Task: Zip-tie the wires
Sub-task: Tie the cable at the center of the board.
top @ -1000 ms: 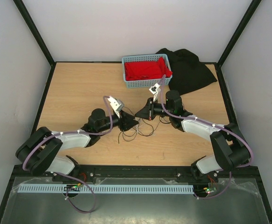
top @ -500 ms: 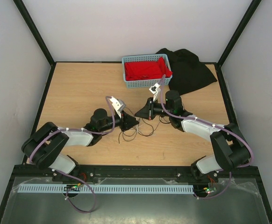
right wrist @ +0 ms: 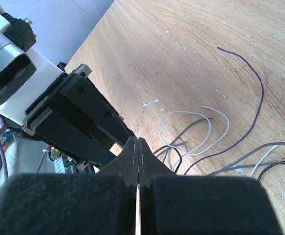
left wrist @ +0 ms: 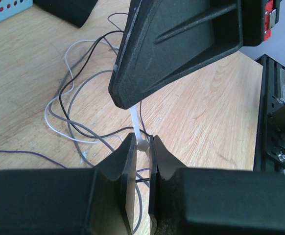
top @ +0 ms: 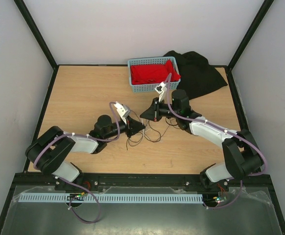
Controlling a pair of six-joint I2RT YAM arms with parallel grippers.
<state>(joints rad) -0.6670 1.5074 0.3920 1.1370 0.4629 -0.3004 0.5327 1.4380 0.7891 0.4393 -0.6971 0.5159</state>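
Note:
The wires [top: 150, 134] are thin dark, grey and white strands lying in loose loops on the wooden table between the two grippers, also seen as wires [left wrist: 69, 98] and wires [right wrist: 206, 132]. A white zip tie [left wrist: 138, 131] stands upright just above them. My left gripper [left wrist: 142, 140] pinches the zip tie's lower end between nearly closed fingertips. My right gripper [left wrist: 125, 98] pulls up on the strap's upper end, jaws pressed together [right wrist: 138, 142]. In the top view the left gripper [top: 140, 126] and right gripper [top: 144, 116] almost touch tip to tip.
A blue basket [top: 135, 87] holding red cloth stands at the back of the table. A black cloth [top: 199, 73] lies to its right. One purple wire [right wrist: 255, 98] trails off alone across the wood.
The left gripper's jaws have closed in on the zip tie and the left arm has edged right. The right gripper has lifted slightly toward the basket.

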